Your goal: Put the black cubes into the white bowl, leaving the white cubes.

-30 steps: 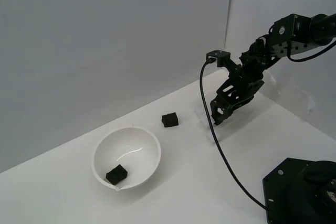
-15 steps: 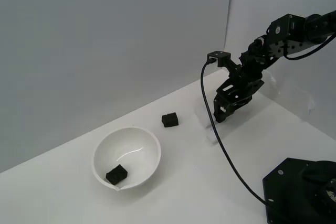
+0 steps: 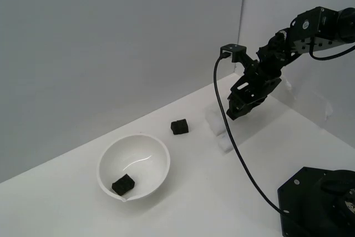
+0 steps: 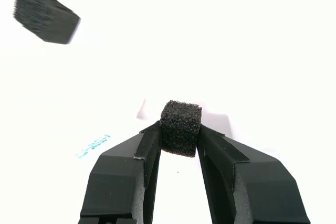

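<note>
My arm (image 3: 310, 34) reaches in from the exterior view's right, bent at the elbow and sloping down toward the table. My gripper (image 4: 180, 132) hangs above the surface, its two fingers (image 4: 149, 148) pressed against opposite sides of a black cube (image 4: 180, 128) pinched at their tips.

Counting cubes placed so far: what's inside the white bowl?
One black cube lies in the white bowl. The near wall hides a sliver of the floor; nothing else shows.
</note>
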Robot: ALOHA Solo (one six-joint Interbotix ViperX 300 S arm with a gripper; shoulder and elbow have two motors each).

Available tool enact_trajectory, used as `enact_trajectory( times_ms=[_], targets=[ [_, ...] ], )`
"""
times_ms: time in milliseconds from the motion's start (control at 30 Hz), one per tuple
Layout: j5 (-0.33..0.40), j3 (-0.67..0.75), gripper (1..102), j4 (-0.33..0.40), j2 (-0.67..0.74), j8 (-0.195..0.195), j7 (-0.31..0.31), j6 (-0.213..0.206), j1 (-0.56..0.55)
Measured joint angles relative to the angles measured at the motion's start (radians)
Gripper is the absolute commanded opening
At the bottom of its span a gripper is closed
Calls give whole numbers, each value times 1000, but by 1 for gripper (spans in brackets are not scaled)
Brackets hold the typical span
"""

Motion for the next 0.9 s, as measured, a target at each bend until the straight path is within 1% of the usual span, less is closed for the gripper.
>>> enact_trajectory(
  times_ms=[67,133,233,333,400,467,600,700,900],
  targets=[
    [-6,37,28,-9,37,-14,9,2,0],
    [-14,72,28,-14,74,-15,32,-5,0],
    [-25,129,28,-26,130,-15,74,-34,-5],
    [-26,209,28,-26,209,-17,81,-61,-52],
    [-26,253,28,-28,252,-17,84,-86,-97],
    [-26,287,28,-28,287,-31,84,-110,-140],
    [-34,330,28,-35,328,-34,84,-176,-236],
    [-46,333,28,-49,333,-34,84,-229,-284],
    [-87,322,27,-89,321,-34,80,-293,-408]
  ],
)
